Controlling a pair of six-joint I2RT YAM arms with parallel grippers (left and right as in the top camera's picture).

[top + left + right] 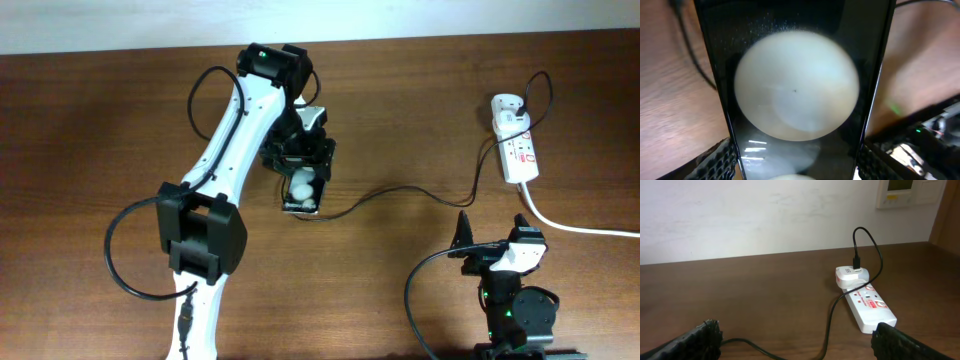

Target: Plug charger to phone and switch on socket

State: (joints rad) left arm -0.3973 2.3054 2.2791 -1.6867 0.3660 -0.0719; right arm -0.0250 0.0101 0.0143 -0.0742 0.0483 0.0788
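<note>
I judge that the phone is being carried. My left hand is over the phone, which is held up above the surface. In the left wrist view the pads lie against both long edges, so I take it that this hand pinches the phone. The charger has its white block at the 12 o'clock end of the socket, which lies at 2 o'clock on the surface. Its cable passes at or under the 6 o'clock end of the phone, but I cannot tell whether the tip is seated. My right hand is spread and empty at 5 o'clock, with the socket toward its 12 to 1 o'clock. Later this hand must go there and press the switch, which I cannot pick out among the red marks, so the push needs one careful fingertip.
</note>
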